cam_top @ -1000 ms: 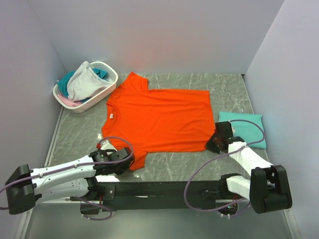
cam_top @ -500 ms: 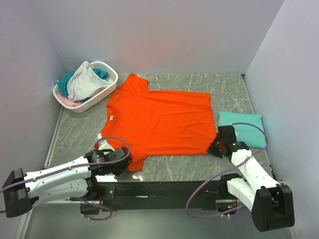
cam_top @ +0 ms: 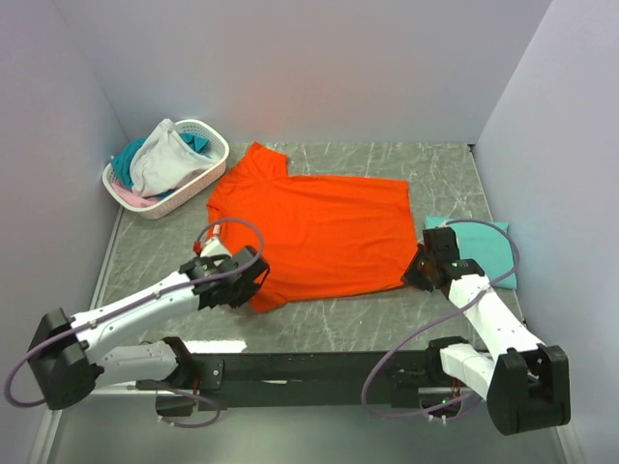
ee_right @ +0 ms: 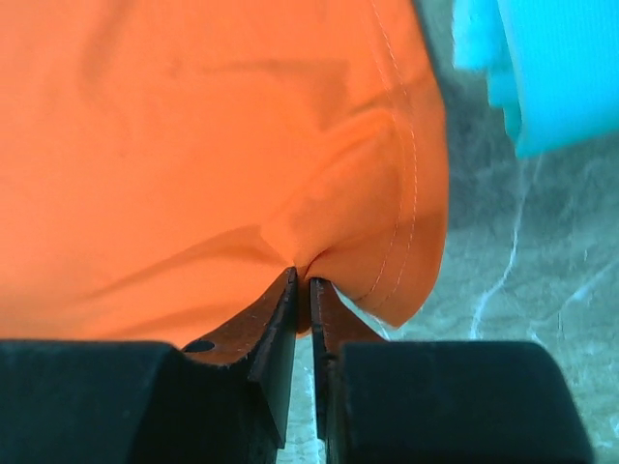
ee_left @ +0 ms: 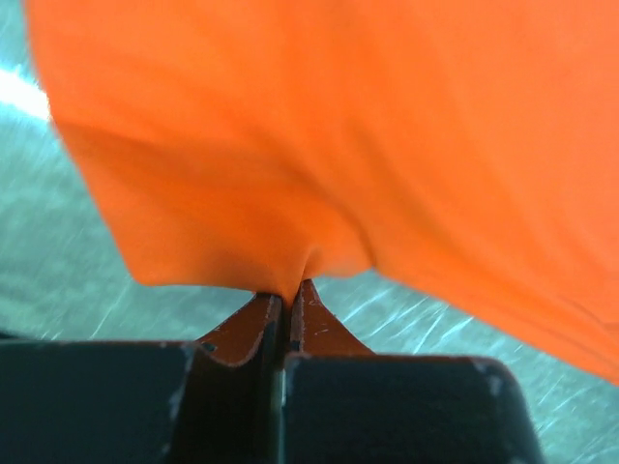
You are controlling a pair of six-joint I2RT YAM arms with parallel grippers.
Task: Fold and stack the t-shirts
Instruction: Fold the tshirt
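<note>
**Large plain bright orange cloth t-shirt (cam_top: 314, 227) pinched along its near edge by both my grippers**

My left gripper (cam_top: 242, 278) is clamped on the orange t-shirt at its near-left part. In my left wrist view the two fingers meet with a fold of orange cloth bunched between their tips, and the fabric rises away from them above the grey marble-patterned tabletop (cam_top: 445, 179). From above, that side of the shirt is drawn inward, so the near-left edge sits by my gripper instead of lying spread out.

My right gripper (cam_top: 423, 274) is closed on the near-right corner of the same shirt. The right wrist view shows the fingertips nipping a small pucker of cloth just inside the stitched hem, with the hem curving round to the right of them.

The rest of the orange t-shirt lies flat in the middle of the table, one sleeve reaching toward the far left.

Just to the right of my right gripper, near the right wall, a folded teal cloth t-shirt (cam_top: 476, 253) rests on the table, apart from the orange hem.

In the far-left corner stands a white perforated plastic basket (cam_top: 189, 196). A crumpled white garment (cam_top: 160, 159) is heaped on top in it, with teal cloth (cam_top: 124, 157) and a bit of pink cloth (cam_top: 129, 196) showing beside and under it.
</note>
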